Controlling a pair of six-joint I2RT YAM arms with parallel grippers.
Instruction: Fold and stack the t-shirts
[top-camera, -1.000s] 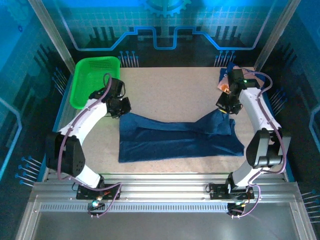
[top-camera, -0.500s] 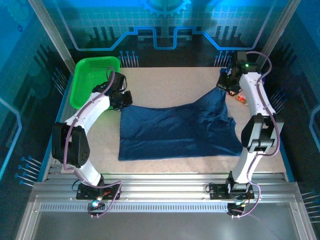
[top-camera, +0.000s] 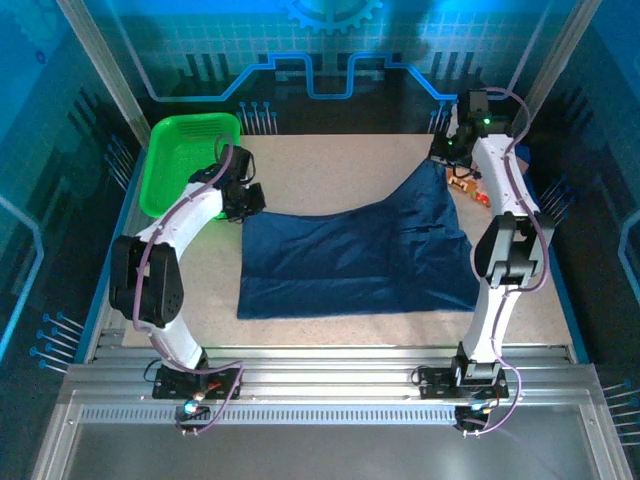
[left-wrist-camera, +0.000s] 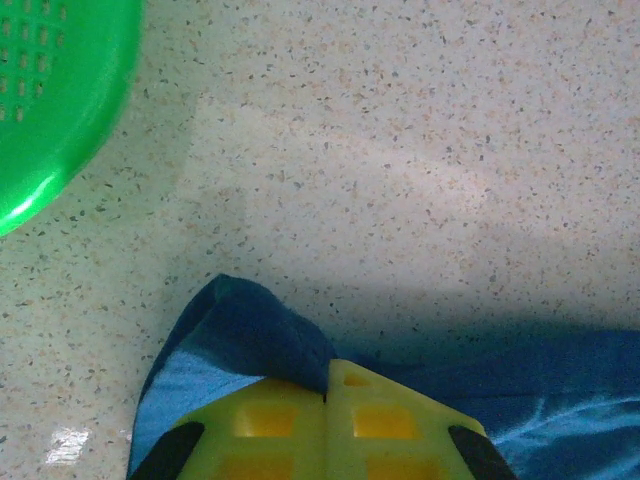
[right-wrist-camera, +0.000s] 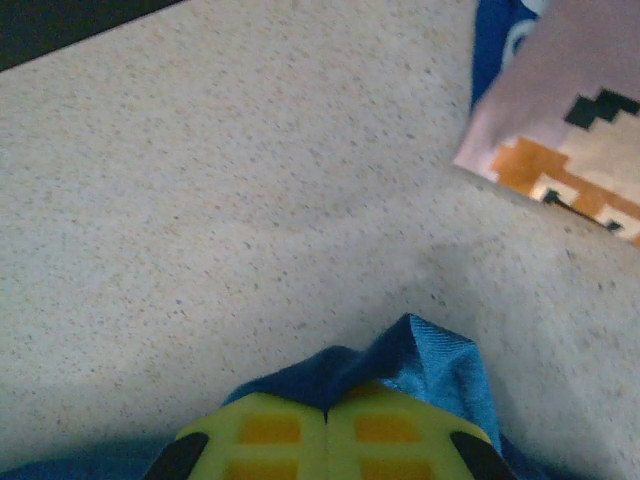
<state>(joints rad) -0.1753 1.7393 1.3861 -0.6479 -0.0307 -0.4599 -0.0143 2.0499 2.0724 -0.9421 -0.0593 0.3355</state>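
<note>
A dark navy t-shirt (top-camera: 350, 250) lies spread across the middle of the table. My left gripper (top-camera: 248, 203) is shut on its far left corner, raised over the table. In the left wrist view the cloth (left-wrist-camera: 240, 330) is pinched between the yellow fingertips (left-wrist-camera: 325, 395). My right gripper (top-camera: 441, 160) is shut on the far right corner and holds it raised toward the back; that cloth (right-wrist-camera: 440, 365) bunches over the closed tips (right-wrist-camera: 327, 408). A second t-shirt (top-camera: 472, 187) lies at the far right, its pinkish print (right-wrist-camera: 560, 120) just beyond my right gripper.
A bright green mesh basket (top-camera: 195, 120) stands at the far left corner, its rim (left-wrist-camera: 60, 120) close to my left gripper. The speckled tabletop (top-camera: 340, 170) lies bare behind the shirt. Frame posts and the blue back wall border the table.
Both grippers drew the shirt's far edge toward the back, the right one farthest, toward the back right corner. The shirt opened from a narrow folded band into a wide sheet.
</note>
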